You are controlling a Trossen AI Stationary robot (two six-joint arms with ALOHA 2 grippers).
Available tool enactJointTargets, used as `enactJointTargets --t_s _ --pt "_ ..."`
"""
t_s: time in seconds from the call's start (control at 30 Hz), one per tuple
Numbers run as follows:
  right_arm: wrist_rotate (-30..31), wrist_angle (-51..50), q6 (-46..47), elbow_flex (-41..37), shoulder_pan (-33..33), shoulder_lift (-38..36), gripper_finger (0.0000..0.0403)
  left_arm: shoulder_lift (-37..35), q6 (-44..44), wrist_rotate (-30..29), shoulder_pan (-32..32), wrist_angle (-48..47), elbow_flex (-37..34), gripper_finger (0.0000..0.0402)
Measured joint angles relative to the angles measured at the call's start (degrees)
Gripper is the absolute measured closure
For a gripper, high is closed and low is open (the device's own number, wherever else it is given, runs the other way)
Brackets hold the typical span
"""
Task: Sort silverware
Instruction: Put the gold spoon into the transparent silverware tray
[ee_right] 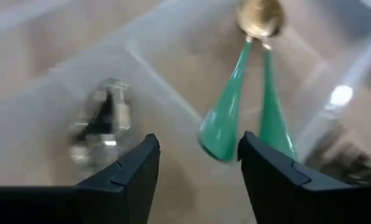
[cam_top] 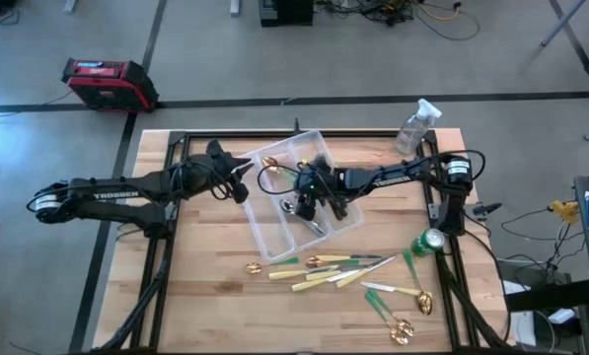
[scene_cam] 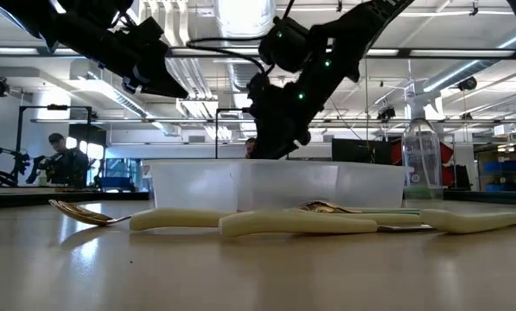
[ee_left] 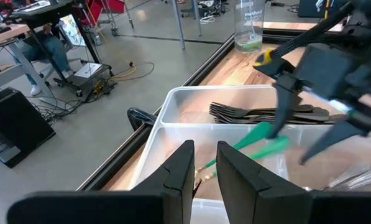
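Observation:
A clear divided tray [cam_top: 274, 229] sits mid-table. It holds dark forks [ee_left: 266, 113], silver spoons [cam_top: 292, 209] and two green-handled gold spoons [ee_right: 225, 118]. My right gripper [ee_right: 199, 142] hovers open just above the tray [scene_cam: 197, 183]. Its fingers stand either side of one green handle's end and touch nothing. My left gripper [ee_left: 204, 171] hangs higher, beside the tray's left rim, its fingers a narrow gap apart with nothing between them. Cream-handled knives [cam_top: 319, 279], green-handled pieces [cam_top: 381, 301] and gold spoons [cam_top: 404, 330] lie loose on the table near the front.
A green can [cam_top: 430, 242] lies by the right arm's base, and a clear spray bottle [cam_top: 417, 126] stands at the far right corner. In the low view the cream handles [scene_cam: 296, 225] lie in front of the tray. A person [scene_cam: 63, 160] sits in the room beyond.

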Motion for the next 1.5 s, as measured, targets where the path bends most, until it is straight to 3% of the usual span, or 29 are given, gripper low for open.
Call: enactJointTargets --t_s 0.07,0.17,0.23,0.47,0.67,0.9,1.13,1.27,1.5 --pt "1.52 -1.54 -0.49 0.67 0.27 -0.61 0.0219 0.0 -0.02 0.0 0.01 0.03 0.0 0.0348" --pt "9.63 -4.88 -0.91 1.31 -0.44 -1.17 0.0229 0.0 -0.19 0.01 -0.01 0.0 0.0 0.0348" --pt "10.78 -5.82 -1.12 1.46 -1.01 -1.19 0.0233 0.0 -0.51 0.02 0.01 0.0 0.0 0.0348" --pt "7.35 -6.79 0.84 1.15 -0.92 -0.29 0.0241 0.07 -0.63 0.02 0.01 0.07 0.0 0.0348" --pt "-3.86 -6.78 2.24 1.02 -1.15 -0.58 0.0254 0.11 -0.66 0.02 0.01 0.0 0.0 0.0348" --pt "-3.94 -7.51 0.55 2.28 -1.0 -1.29 0.0264 0.11 -0.64 0.02 0.01 0.02 0.0 0.0348" --pt "2.71 -9.2 -1.76 3.91 -1.02 -1.39 0.0256 0.11 -0.63 0.02 0.01 0.02 0.0 0.0348" --pt "2.9 -10.74 -1.88 3.71 -1.2 -0.05 0.0255 0.11 -0.63 0.02 0.01 0.02 0.0 0.0348" --pt "-6.52 -11.64 1.28 4.12 0.09 0.23 0.0262 0.11 -0.63 0.02 0.01 0.02 0.0 0.0348"
